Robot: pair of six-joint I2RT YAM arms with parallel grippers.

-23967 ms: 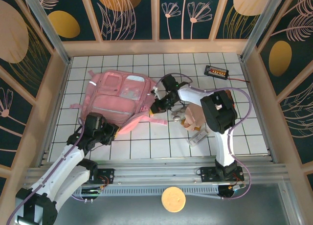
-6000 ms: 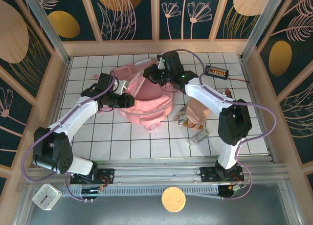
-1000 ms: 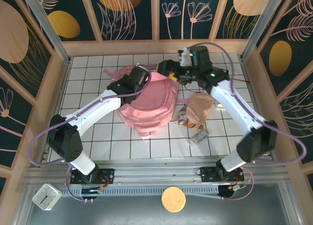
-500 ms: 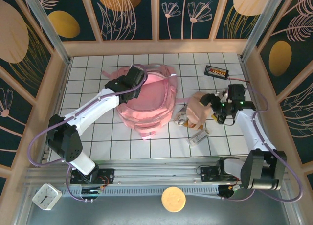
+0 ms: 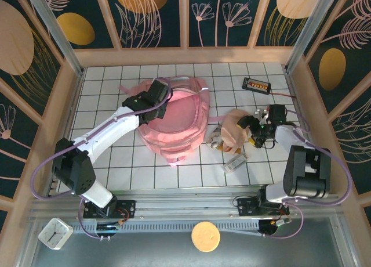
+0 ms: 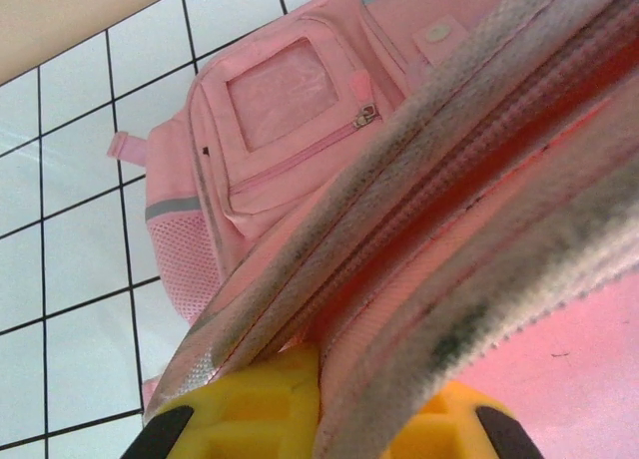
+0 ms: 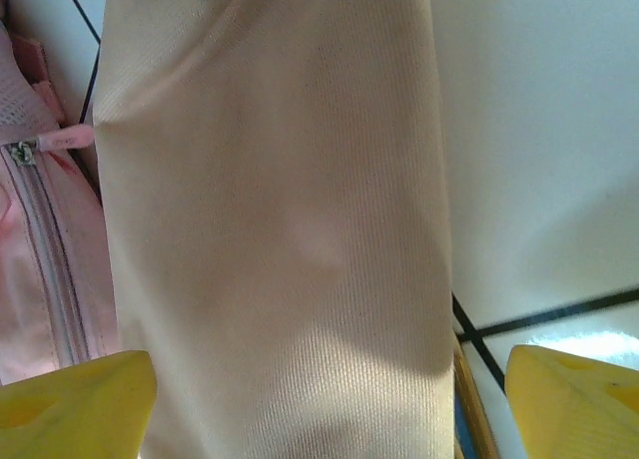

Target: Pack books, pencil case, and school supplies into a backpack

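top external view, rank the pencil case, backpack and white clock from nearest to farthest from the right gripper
1. pencil case: directly at the right gripper, on its left.
2. backpack: farther left, mid-scene.
3. white clock: far bottom-left corner of the view.

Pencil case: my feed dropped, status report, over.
Left jaws shut on backpack rim. Right jaws open, straddling pencil case, not gripping. Small grey pieces lie close beside it.

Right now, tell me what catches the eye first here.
The big pink backpack sits mid-table, its rim pinched by the left gripper. To its right, the right gripper straddles the beige pencil case, jaws open.
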